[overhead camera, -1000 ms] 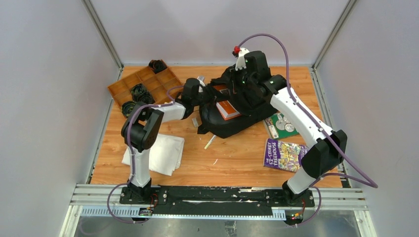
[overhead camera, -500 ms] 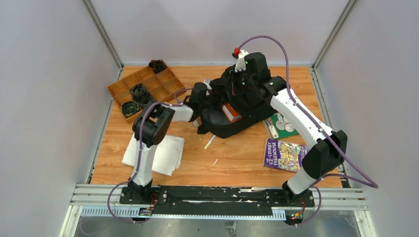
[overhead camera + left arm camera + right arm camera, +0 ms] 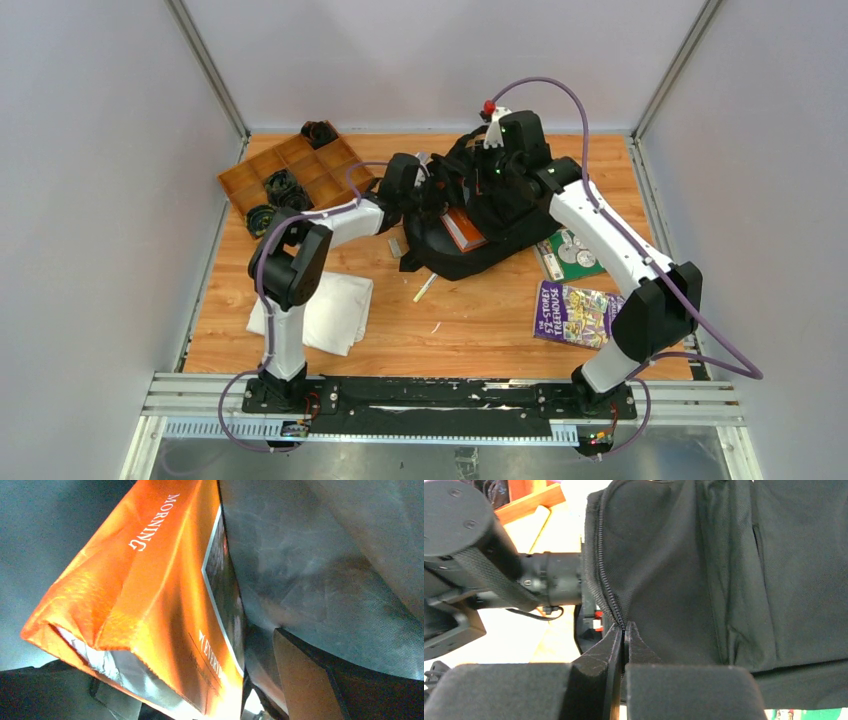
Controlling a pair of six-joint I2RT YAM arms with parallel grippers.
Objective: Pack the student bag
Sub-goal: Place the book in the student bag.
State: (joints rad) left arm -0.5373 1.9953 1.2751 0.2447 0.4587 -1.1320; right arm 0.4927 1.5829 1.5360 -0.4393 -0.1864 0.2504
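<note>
The student bag (image 3: 470, 255), a black backpack, lies mid-table with its mouth held up. My right gripper (image 3: 483, 172) is shut on the bag's zipper edge (image 3: 610, 605), its fingertips (image 3: 616, 640) pressed together on the fabric. An orange book (image 3: 463, 228) stands partly inside the mouth. My left gripper (image 3: 425, 195) reaches into the opening from the left. In the left wrist view the orange book (image 3: 150, 605) fills the frame against the bag's grey lining (image 3: 325, 570). One left finger (image 3: 305, 680) stands apart from the book with a gap between, so the jaws are open.
A brown wooden compartment tray (image 3: 330, 165) with black items sits back left. A folded white cloth (image 3: 325, 312) lies near the left arm. A purple book (image 3: 570, 313) and a green booklet (image 3: 567, 252) lie right of the bag. A white pen (image 3: 425, 288) lies in front of it.
My left gripper has opened and let go of the orange book, which now sits deeper in the bag's mouth. The left arm pushed right, then drew slightly back. The right gripper kept its hold.
</note>
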